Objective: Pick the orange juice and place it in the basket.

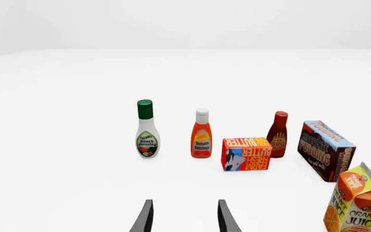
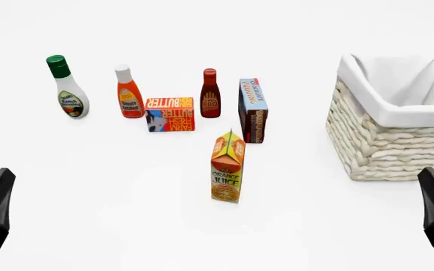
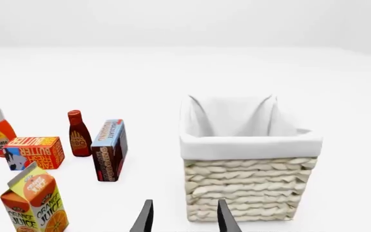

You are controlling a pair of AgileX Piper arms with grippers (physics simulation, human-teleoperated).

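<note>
- Black fingers of both grippers sit nearest the camera, low at the near edge of the white table (image 2: 126, 226): left gripper (image 1: 184, 217) at the left, right gripper (image 3: 184, 217) at the right. In each wrist view the two fingertips stand parted with bare table between them. Both are wide and hold nothing.
- Judgement: this looks like a rest pose at the start; neither arm has approached anything yet.
- Orange juice carton (image 2: 227, 167) stands upright, alone, roughly mid-table between the two arms, nearer than the other groceries. Gable top up, lettering facing the camera. It touches nothing, so there is free room on both its sides for fingers.
- Wicker basket (image 2: 383, 141) sits to the right of the carton, well apart from it, just beyond the right gripper. White cloth lining folds over the rim; the right wrist view shows nothing inside it. Open top faces up, ready to take a drop from above.
- Judgement: the right arm is the likelier one for the pick, since the basket lies on its side.
- Chocolate pudding box (image 2: 252, 110) stands on its narrow end just behind and right of the carton, near but apart.
- Further back, a loose row: butter box (image 2: 170, 114), dark BBQ sauce bottle (image 2: 210, 94), tomato ketchup bottle (image 2: 129, 93), and ranch dressing bottle (image 2: 67, 88) farthest left.
- Risk, judged: a reach overshooting the carton could knock the pudding box.
</note>
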